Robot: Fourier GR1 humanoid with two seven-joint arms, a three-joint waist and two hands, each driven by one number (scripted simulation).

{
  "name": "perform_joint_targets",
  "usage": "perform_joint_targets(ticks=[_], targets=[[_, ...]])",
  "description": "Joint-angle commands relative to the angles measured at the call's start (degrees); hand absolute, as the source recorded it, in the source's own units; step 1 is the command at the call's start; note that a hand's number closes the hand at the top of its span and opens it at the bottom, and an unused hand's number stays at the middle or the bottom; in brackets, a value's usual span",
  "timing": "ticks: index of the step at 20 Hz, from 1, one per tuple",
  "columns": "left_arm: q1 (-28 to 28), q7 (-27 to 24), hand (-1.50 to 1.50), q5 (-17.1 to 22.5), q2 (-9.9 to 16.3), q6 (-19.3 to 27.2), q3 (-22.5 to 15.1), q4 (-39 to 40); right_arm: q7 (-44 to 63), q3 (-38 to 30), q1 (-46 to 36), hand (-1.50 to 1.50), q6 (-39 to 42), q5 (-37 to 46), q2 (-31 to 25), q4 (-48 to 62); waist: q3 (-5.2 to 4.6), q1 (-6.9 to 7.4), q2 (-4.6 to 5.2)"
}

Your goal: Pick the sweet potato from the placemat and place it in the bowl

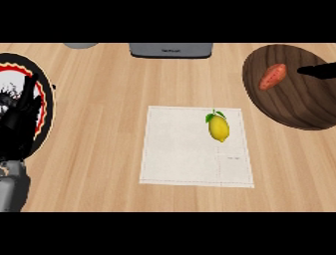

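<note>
Orange-red sweet potato lies inside the dark wooden round bowl, upper left part of its floor. Right hand enters from the right edge over the bowl, fingers straight, released, tip near the potato but apart. Yellow lemon with green leaf sits on the pale cloth placemat (upper right area). Left hand at the left edge over the round plate with the red zigzag rim, fingers up, relaxed.

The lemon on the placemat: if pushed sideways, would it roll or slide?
The lemon looks oval and smooth, so it would probably roll, wobbling unevenly toward its pointed ends. Its leafy stem may catch. The thin placemat might wrinkle or shift under it.
</note>
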Motion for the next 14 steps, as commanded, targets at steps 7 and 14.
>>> perform_joint_targets(ticks=[7,14], targets=[[0.0,-1.26,0.0,-0.65,-0.64,-0.45,-0.69,1.03,-4.97,-10.01,5.43,-1.5,14.73,-10.78,-13.83,7.18,-0.03,0.07,0.28],[1.05,-1.32,0.0,1.28,0.89,-1.69,1.9,0.66,-10.95,-13.38,15.47,-1.5,29.56,-14.72,-22.4,10.66,0.07,-0.5,0.2]])
